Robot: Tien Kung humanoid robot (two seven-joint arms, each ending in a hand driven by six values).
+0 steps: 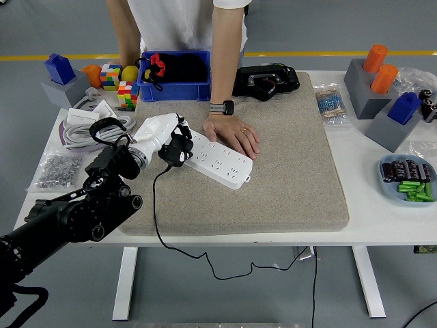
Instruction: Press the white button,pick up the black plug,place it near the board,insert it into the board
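One robot hand is at work: the left hand [162,134], white-shelled on a black jointed arm, has its fingers curled around the black plug [175,151] and holds it against the left end of the board [213,157], a long white plastic power strip with rows of sockets lying at a slant on the grey mat [287,171]. The plug is a small, blocky, matt black piece, and its thin black cable [158,225] drops from it across the mat's front left part and over the table's near edge. The mat is a coarse, felt-like rectangle with rounded corners covering the middle of the white table [382,225]. One person's hand [233,134], flat with its fingers spread and a dark watch at the wrist, presses on the board's far side just right of the plug. Along the far edge sits one blue plastic bin [173,75] holding dark things and something red, with two colourful cubes [117,83] to its left and a black device [266,80] to its right. At the far right corner stand two grey blocks, one [365,85] carrying two orange cylinders [379,67], the other [392,126] a blue piece. Near the right edge a shallow blue dish [390,183] holds green and dark small parts. At the left edge lie a bag of small metal parts [58,171] and a coil of pale cable [89,126].
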